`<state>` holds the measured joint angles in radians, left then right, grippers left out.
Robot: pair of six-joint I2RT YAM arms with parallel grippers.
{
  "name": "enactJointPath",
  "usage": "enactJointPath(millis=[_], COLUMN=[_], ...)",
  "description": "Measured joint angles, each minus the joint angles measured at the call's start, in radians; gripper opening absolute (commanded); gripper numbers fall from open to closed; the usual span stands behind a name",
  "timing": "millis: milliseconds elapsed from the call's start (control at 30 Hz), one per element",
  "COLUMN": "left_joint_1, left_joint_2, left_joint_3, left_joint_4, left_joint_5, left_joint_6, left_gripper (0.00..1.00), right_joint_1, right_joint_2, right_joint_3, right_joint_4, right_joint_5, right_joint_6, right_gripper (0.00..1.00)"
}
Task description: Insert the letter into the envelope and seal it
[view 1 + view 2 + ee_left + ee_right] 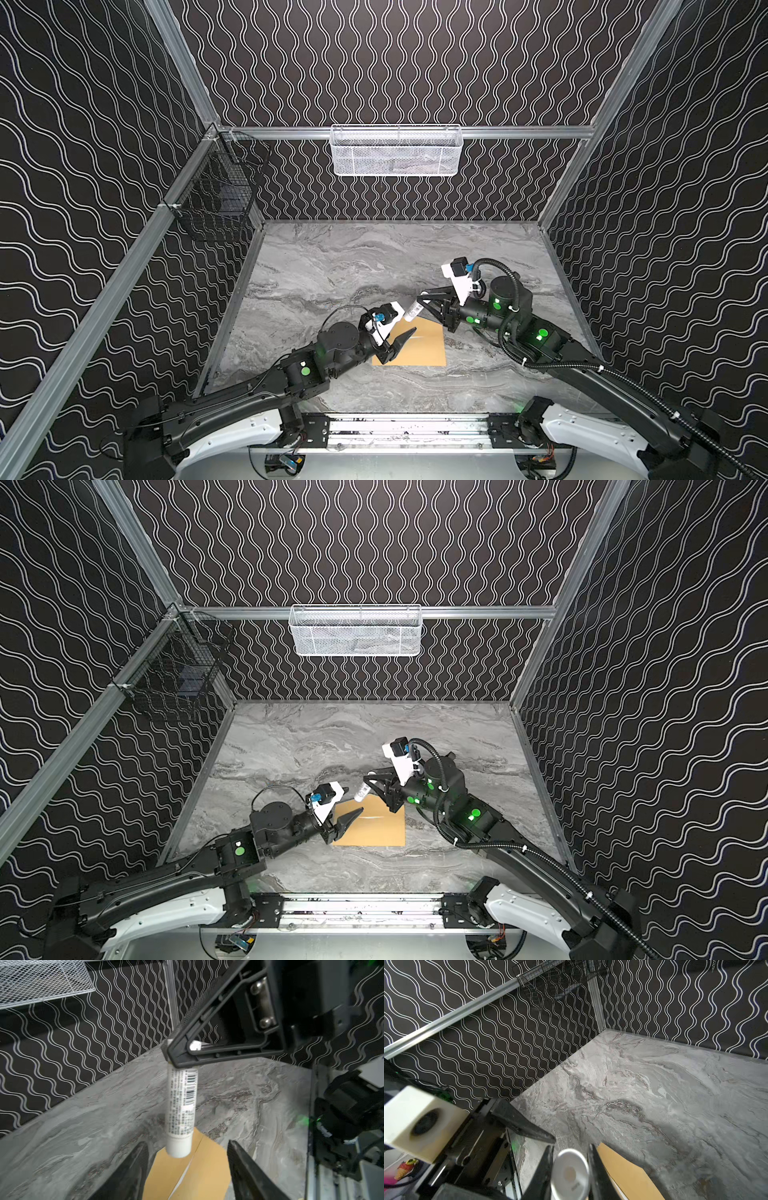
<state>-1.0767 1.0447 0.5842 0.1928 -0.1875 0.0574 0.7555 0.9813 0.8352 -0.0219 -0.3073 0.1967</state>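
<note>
Robot test cell in a lab.
Two black robot arms (232, 401) on a metal rail (407, 430) reach over a marble-look surface (332, 266), boxed in by aluminium framing (519, 132) and wavy-patterned black walls (395, 62).

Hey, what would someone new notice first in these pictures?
A white glue stick, pinched in the right gripper, hangs near the far left corner of the tan envelope. The envelope lies flat on the grey marble table, with the left gripper open above its left edge.
</note>
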Motion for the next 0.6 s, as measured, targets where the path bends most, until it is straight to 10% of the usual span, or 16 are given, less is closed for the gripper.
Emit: enactJointPath(millis=[267, 600], left_joint_1=[-0.012, -0.015], left_joint_2=[0.113, 0.169], left_joint_3=[0.082, 0.095], left_joint_4=[-0.043, -0.001], left_joint_5=[-0.043, 0.014], left_joint_6=[0.129, 0.128], left_gripper=[0.66, 0.33], right_joint_1=[0.0, 0.0], right_joint_2=[-0.003, -0.002], right_joint_3=[0.012, 0.023], right_joint_4=[-0.059, -0.084], right_joint_5=[-0.028, -0.065], right_joint_6=[-0.023, -0.029], right_gripper=[0.0, 0.0])
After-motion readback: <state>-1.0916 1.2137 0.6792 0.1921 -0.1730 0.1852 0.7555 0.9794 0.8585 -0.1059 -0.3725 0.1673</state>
